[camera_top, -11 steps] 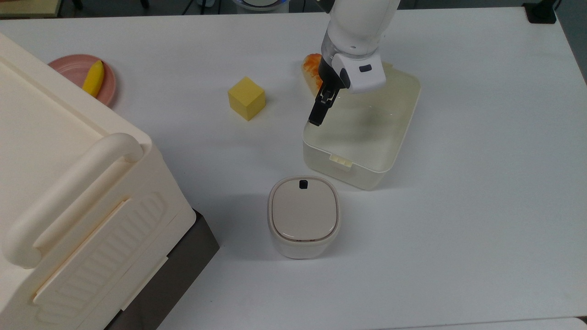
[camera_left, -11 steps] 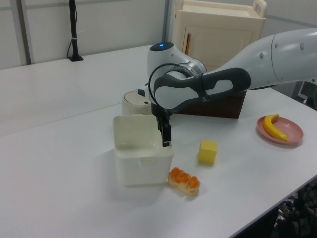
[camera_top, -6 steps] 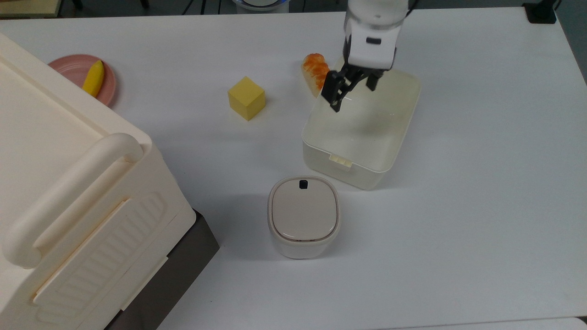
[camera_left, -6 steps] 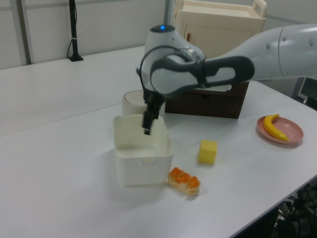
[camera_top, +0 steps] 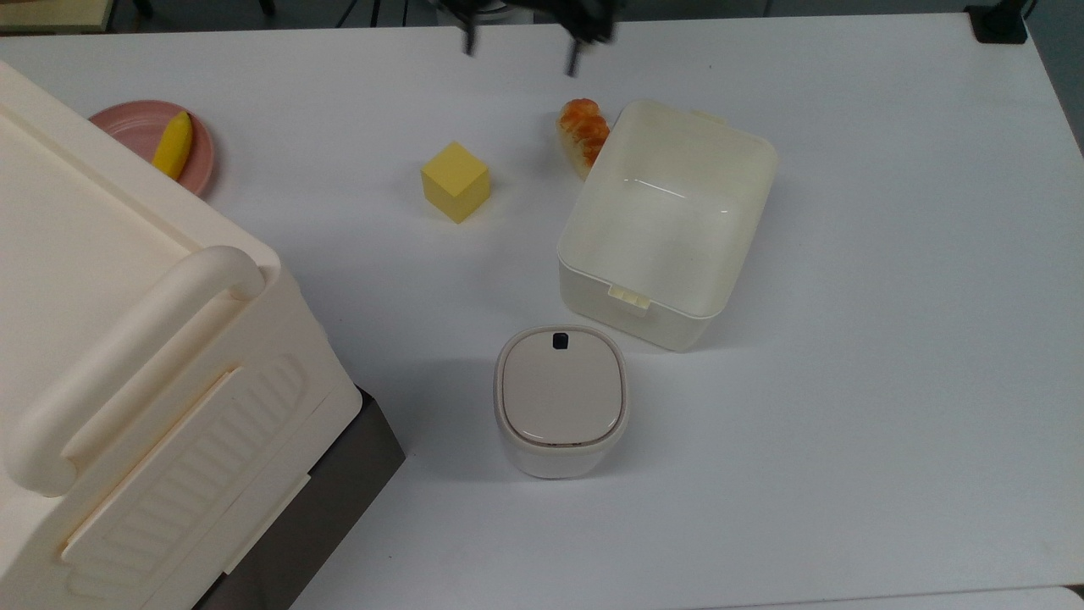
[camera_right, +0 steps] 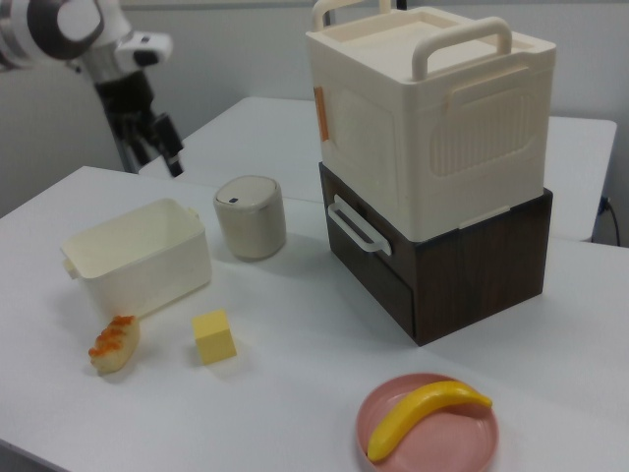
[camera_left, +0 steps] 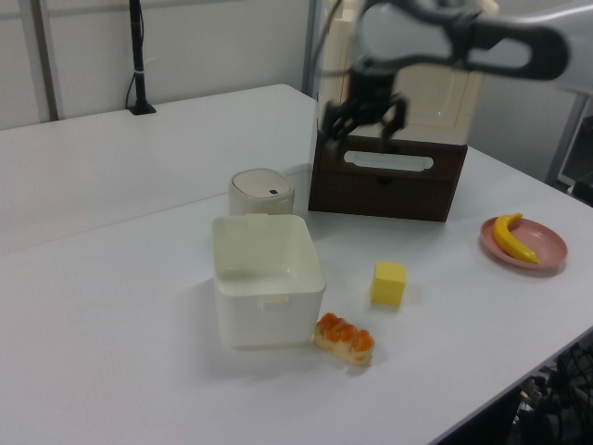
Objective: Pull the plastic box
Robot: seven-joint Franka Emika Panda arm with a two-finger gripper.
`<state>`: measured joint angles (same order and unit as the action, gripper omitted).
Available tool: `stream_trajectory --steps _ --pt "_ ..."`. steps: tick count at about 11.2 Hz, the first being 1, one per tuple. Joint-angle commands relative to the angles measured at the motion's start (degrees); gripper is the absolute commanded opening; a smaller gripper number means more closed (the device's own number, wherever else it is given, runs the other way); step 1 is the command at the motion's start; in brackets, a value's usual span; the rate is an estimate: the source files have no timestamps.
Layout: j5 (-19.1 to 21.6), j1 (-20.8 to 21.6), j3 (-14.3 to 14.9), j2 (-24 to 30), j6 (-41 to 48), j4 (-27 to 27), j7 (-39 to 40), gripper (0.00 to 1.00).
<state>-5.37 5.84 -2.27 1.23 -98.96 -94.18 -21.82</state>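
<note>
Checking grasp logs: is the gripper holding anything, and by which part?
Nothing is held. The gripper is open, raised away from the plastic box.

gripper (camera_top: pixel 518 38) blurred (cut by top view's upper edge), cream bin (camera_top: pixel 127 381) cropped

The arm (camera_left: pixel 482 42) has smooth white shells with dark grey joint bands. Its gripper (camera_right: pixel 149 138) has a black body and two slim black fingers (camera_right: pixel 173 143).
</note>
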Motion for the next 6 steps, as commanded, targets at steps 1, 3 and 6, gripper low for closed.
stream_trajectory --steps 1,3,6 --pt "1.8 -7.0 -0.6 4.1 1.5 -1.6 7.0 1.0" --pt "5.6 -8.6 -0.3 3.5 1.2 -1.9 13.5 1.0" --pt "8.8 -9.7 0.7 3.2 1.5 -1.3 13.6 1.0"
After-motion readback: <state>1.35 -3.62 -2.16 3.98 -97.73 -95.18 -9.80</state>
